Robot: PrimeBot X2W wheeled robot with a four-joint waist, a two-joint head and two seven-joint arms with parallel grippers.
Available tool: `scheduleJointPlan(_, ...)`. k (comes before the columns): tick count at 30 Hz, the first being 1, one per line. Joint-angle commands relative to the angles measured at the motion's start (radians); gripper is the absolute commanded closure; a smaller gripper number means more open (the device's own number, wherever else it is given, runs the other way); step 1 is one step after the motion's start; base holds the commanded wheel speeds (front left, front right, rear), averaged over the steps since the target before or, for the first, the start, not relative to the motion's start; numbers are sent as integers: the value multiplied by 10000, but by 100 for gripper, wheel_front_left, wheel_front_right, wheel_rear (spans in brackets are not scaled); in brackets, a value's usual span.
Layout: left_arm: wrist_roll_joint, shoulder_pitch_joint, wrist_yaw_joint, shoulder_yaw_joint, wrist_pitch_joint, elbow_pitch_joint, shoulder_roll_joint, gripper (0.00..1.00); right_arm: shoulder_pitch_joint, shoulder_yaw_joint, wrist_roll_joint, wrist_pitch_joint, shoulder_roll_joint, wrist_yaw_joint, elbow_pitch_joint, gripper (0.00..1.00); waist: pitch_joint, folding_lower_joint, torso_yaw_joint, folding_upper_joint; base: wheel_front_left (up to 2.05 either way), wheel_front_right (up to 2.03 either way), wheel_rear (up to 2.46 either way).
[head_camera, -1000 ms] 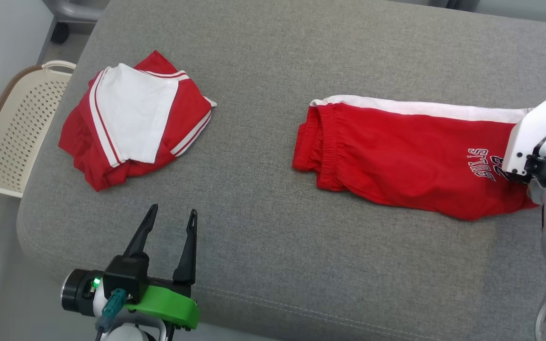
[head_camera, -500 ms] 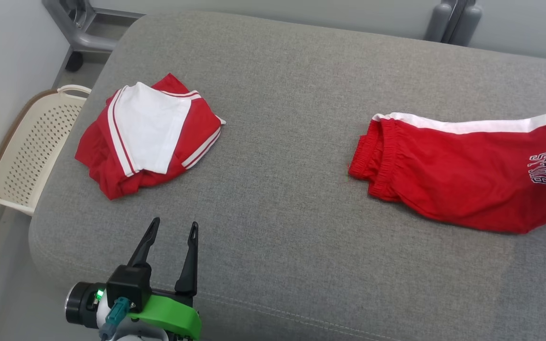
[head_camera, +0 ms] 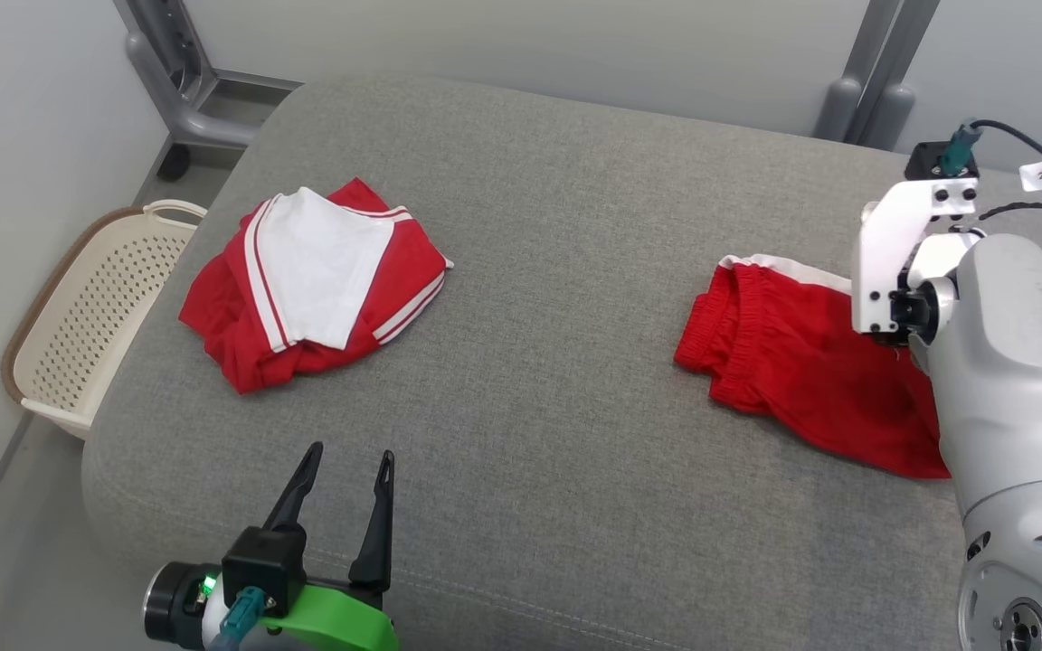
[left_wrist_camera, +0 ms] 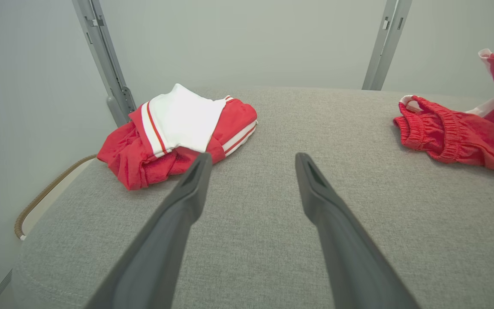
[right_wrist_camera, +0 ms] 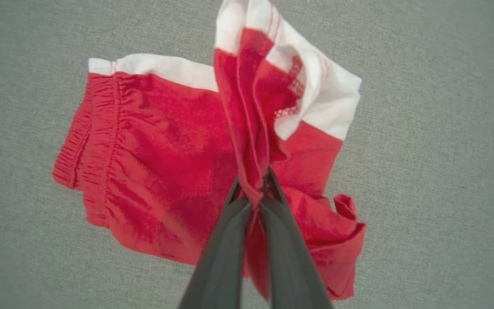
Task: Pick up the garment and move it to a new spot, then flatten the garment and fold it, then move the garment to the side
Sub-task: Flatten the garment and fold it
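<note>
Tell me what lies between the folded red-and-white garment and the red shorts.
Nothing but bare grey cushion between the folded garment and the shorts; the head view shows it.

Bare cushion (head_camera: 566, 380) between folded garment (head_camera: 322, 271), shorts (head_camera: 792, 371)

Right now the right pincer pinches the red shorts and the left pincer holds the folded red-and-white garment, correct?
Not quite. The right pincer does pinch the red shorts, but the left pincer holds nothing: the left wrist view shows it open over the grey cushion, the folded red-and-white garment lying apart from it.
</note>
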Motion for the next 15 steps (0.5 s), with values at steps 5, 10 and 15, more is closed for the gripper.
scheduleJointPlan(5,-86,185,-53,-143,-30,58,-33,0,-180,696,821,-347,237,-16,494,100,-386,0,277,-1,0,0,0)
scheduleJointPlan(10,-51,214,-89,-252,-25,84,-46,0,-165,694,860,-552,298,-16,659,100,-397,0,516,-1,0,0,0)
scheduleJointPlan(15,-3,168,-161,-447,-14,121,-120,0,27,199,527,-826,328,-16,725,100,-300,0,948,-1,0,0,0)
